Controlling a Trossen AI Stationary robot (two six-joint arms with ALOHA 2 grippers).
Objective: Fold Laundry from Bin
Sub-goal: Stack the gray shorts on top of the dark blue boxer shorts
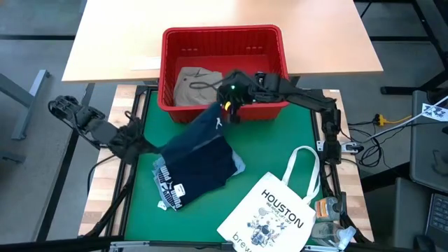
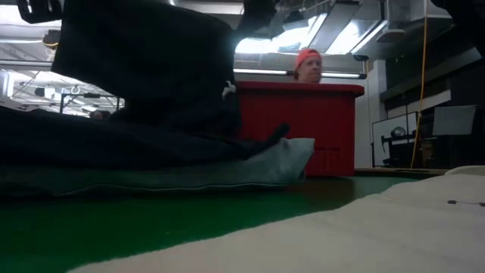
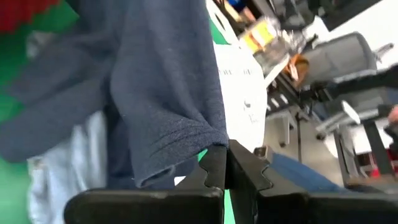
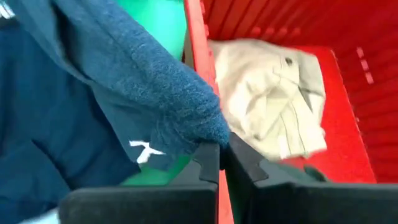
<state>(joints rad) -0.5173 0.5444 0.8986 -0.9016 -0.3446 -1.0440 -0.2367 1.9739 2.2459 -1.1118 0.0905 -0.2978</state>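
Observation:
The navy garment (image 1: 199, 150) is stretched between my two grippers, and its lower part lies on a light blue denim garment (image 1: 166, 187) on the green mat (image 1: 280, 140). My right gripper (image 1: 227, 105) is shut on the navy garment's far end, just at the near rim of the red bin (image 1: 224, 35). At the mat's left, my left gripper (image 1: 145, 145) is shut on its left corner. A khaki garment (image 1: 196, 84) lies on the bin's floor. My left gripper pinches a hemmed corner of the navy garment (image 3: 202, 142) between its two shut fingers, coming slanting down from the table's left. The cloth rises away from the fingers in loose folds. My right gripper pinches a bunched edge of the navy garment (image 4: 202, 127) between its shut fingers, near a small white logo (image 4: 146, 150). It comes slanting down from the table's right. The cloth hangs from the fingers, lifted at this end, with its lower part on the denim garment.
A white tote bag printed "HOUSTON" (image 1: 276, 210) lies on the mat's near right. Packets and clutter (image 1: 329, 213) sit at the table's near right corner. A wooden table (image 1: 224, 14) stands behind the bin. A person (image 2: 307, 64) is beyond the bin.

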